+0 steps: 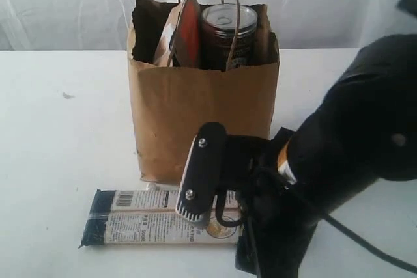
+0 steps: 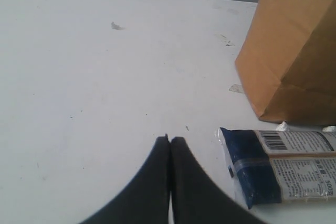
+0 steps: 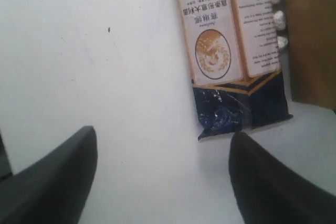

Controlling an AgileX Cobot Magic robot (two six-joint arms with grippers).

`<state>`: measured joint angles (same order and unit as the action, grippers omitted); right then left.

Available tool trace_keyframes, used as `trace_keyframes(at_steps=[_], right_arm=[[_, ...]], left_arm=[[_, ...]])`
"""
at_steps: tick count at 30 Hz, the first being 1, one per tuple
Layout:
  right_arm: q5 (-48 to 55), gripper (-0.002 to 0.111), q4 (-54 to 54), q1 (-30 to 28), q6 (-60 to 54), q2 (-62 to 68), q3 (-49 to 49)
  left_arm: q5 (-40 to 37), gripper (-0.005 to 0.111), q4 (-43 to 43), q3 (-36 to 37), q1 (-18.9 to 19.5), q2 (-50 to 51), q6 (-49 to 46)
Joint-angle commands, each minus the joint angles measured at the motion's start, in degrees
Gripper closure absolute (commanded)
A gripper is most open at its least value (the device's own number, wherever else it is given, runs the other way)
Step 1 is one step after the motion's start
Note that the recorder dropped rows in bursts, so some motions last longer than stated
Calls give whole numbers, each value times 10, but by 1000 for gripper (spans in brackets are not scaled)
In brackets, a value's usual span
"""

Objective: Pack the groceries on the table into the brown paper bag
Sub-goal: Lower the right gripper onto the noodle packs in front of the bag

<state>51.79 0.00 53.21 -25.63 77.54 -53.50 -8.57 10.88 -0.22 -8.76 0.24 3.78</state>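
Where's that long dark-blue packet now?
In the exterior view, the long dark-blue packet lies flat on the table, in front of the brown paper bag, with the open right fingers near one end.

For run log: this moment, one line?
left gripper: shut, empty | right gripper: open, over long dark-blue packet | brown paper bag: holds dark can, brown pouch

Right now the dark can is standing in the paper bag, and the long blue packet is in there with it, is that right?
Not quite. The dark can does stand in the brown paper bag, but the long dark-blue packet is not in there. It lies flat on the table by the bag's base, as the exterior view shows.
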Motion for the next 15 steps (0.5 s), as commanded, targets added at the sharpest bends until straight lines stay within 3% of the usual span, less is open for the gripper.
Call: trace_keyframes(at_steps=[1,9,15], right_arm=[[-26,42,-35,-3,-18,59,3],[-85,42,-144,-3,-13,150,3],[-120,42,-161,-3,-13,196,3]], left_arm=[[1,107,3,2,1,-2,2],[1,107,3,2,1,-2,2],[1,107,3,2,1,-2,2]])
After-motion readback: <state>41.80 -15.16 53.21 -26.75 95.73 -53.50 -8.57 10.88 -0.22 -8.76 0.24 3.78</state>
